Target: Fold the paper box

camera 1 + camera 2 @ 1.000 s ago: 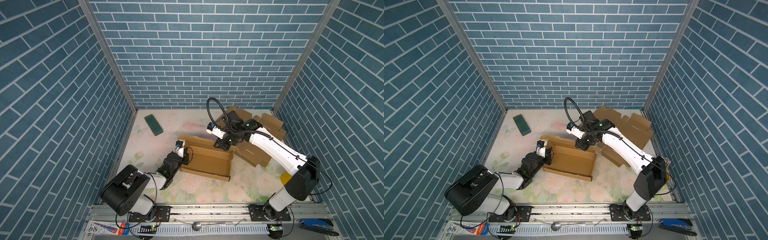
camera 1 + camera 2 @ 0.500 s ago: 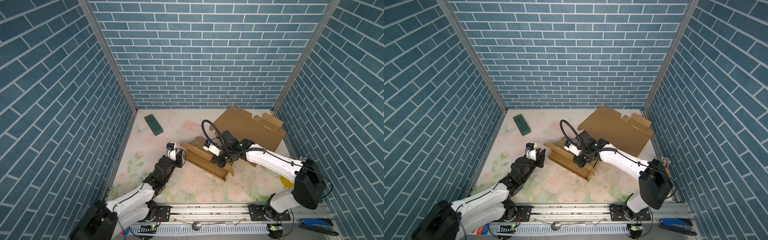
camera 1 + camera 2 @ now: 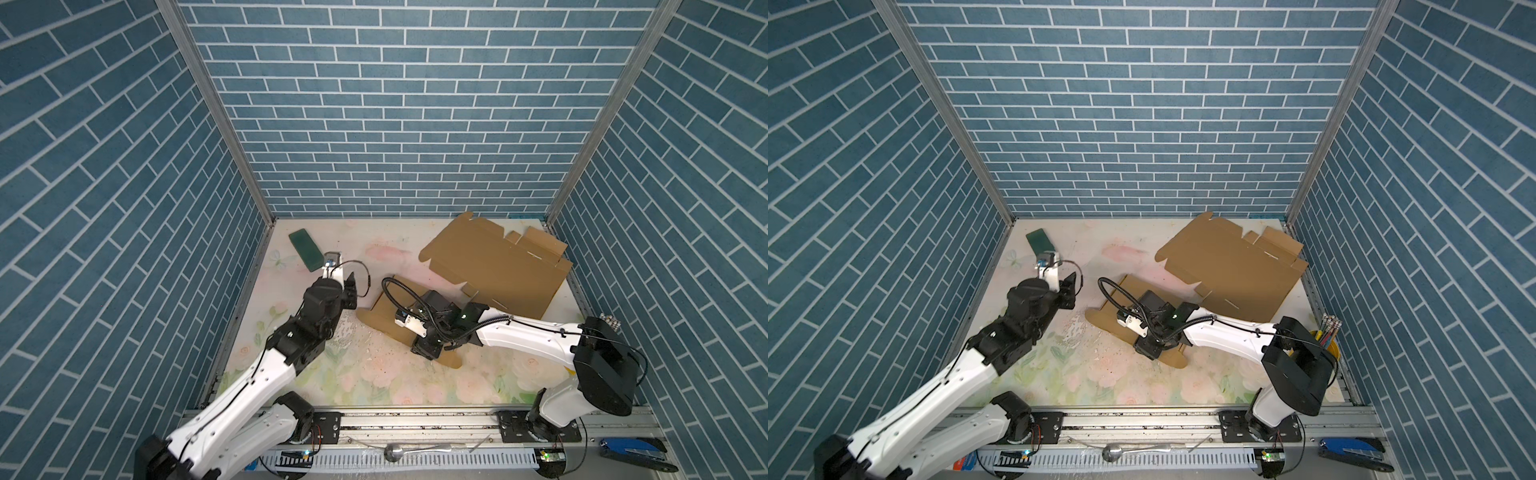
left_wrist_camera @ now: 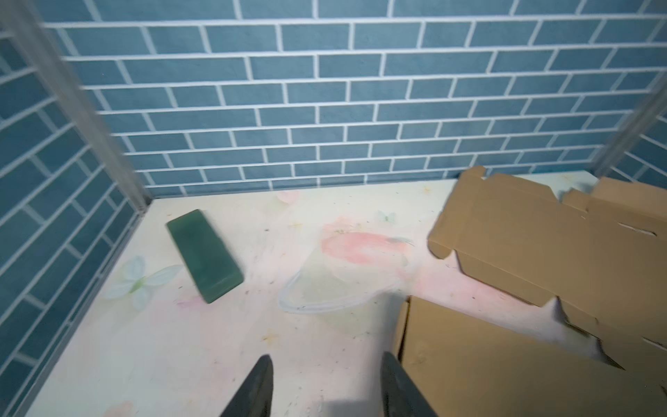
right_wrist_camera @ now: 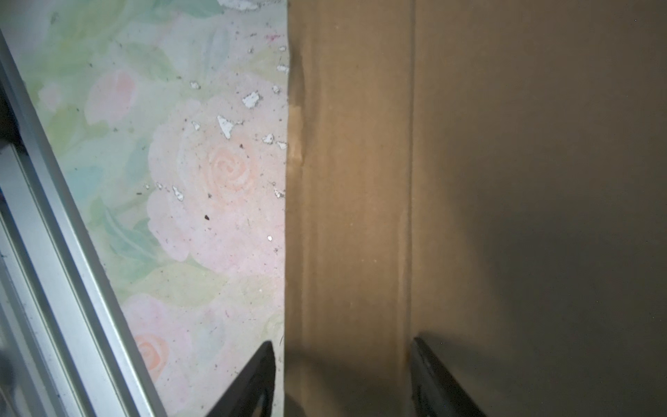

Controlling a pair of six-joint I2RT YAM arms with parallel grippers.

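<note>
Paper box: brown cardboard lying low near the middle of the floral table, its right part hidden under the right arm; the panels seen from the right wrist lie flat, with a creased strip along the edge
Right gripper: pointed down over the front edge of the box; fingers released and spread wide, one above the bare table and the other above the cardboard, clasping nothing
Left gripper: held above the table just left of the box, not touching it; fingers parted with only bare tabletop between them
Cardboard sheet: larger unfolded blank with flaps and slots, at the back right; just behind the box, contact cannot be told
Green block: flat on the table at the back left, near the wall and well apart from the box
White flecks: small scraps scattered on the table beside the box's edge
</note>
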